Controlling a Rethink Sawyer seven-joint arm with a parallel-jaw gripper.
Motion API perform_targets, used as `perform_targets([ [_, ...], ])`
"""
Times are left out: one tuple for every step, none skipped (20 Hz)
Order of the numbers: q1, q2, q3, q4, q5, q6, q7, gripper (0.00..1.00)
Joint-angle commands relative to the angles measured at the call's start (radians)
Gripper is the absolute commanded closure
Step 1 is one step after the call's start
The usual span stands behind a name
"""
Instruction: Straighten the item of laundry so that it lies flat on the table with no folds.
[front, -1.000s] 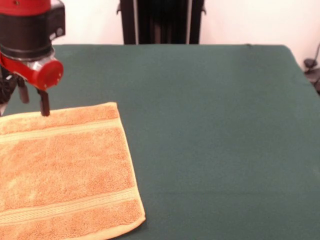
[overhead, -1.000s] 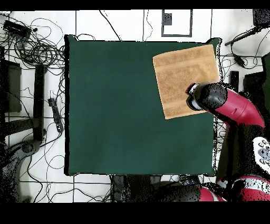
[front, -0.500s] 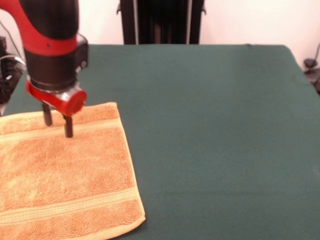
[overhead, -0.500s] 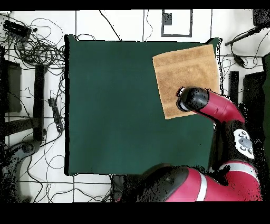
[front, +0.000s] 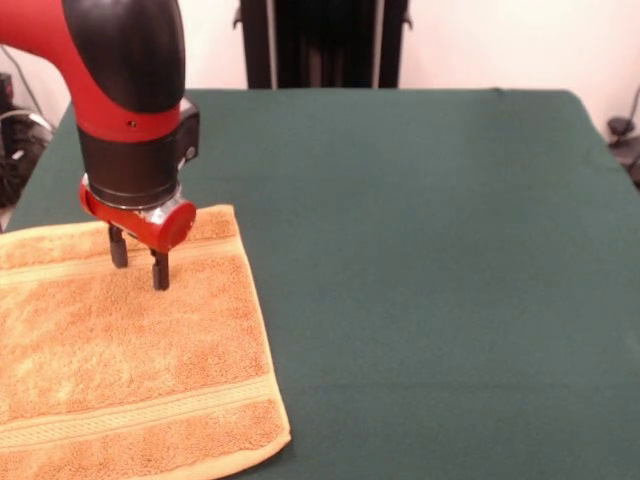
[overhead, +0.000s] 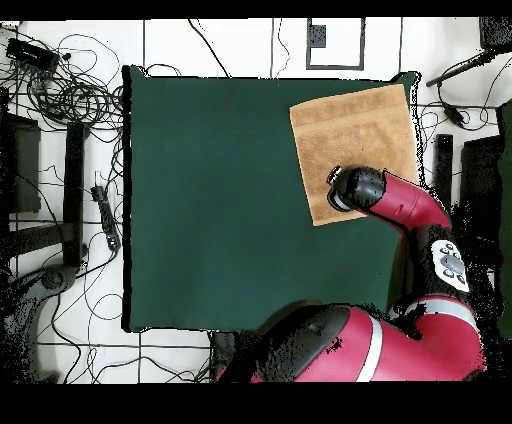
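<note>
The item of laundry (front: 120, 360), a golden-orange towel with woven bands, lies spread flat at the near left corner of the green table (front: 420, 260); in the overhead view the towel (overhead: 345, 130) sits at the table's (overhead: 240, 200) upper right corner. My gripper (front: 139, 264) hangs open over the towel's far part, just past its upper woven band, fingertips close to the cloth with nothing between them. From above, the gripper (overhead: 342, 189) is hidden under the arm's wrist, over the towel's lower edge region.
The red arm (overhead: 410, 205) reaches in from the table's right side in the overhead view. Cables (overhead: 60, 90) and stands lie on the floor around the table. A dark post (front: 320, 40) stands behind the far edge.
The arm has swung further over the towel, carrying the gripper from the towel's far edge toward its middle and well lower. The towel has not moved.
</note>
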Motion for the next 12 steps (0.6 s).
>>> perform_targets([
  [0.058, 0.076, 0.094, 0.012, -0.064, -0.045, 0.011, 0.0],
  [0.056, 0.076, 0.095, 0.013, -0.064, -0.045, 0.008, 0.0],
  [0.054, 0.076, 0.098, 0.015, -0.065, -0.044, 0.005, 0.0],
  [0.054, 0.074, 0.097, 0.017, -0.066, -0.042, 0.003, 0.0],
  [0.053, 0.073, 0.097, 0.018, -0.066, -0.038, 0.002, 0.0],
  [0.052, 0.07, 0.1, 0.022, -0.066, -0.036, 0.0, 0.0],
  [0.053, 0.066, 0.1, 0.026, -0.066, -0.031, 0.002, 0.0],
  [0.056, 0.062, 0.098, 0.03, -0.066, -0.026, 0.006, 0.0],
  [0.057, 0.059, 0.1, 0.036, -0.064, -0.025, 0.01, 0.0],
  [0.061, 0.056, 0.098, 0.042, -0.063, -0.025, 0.019, 0.0],
  [0.066, 0.055, 0.096, 0.049, -0.063, -0.028, 0.028, 0.0],
  [0.07, 0.054, 0.095, 0.056, -0.062, -0.034, 0.039, 0.0],
])
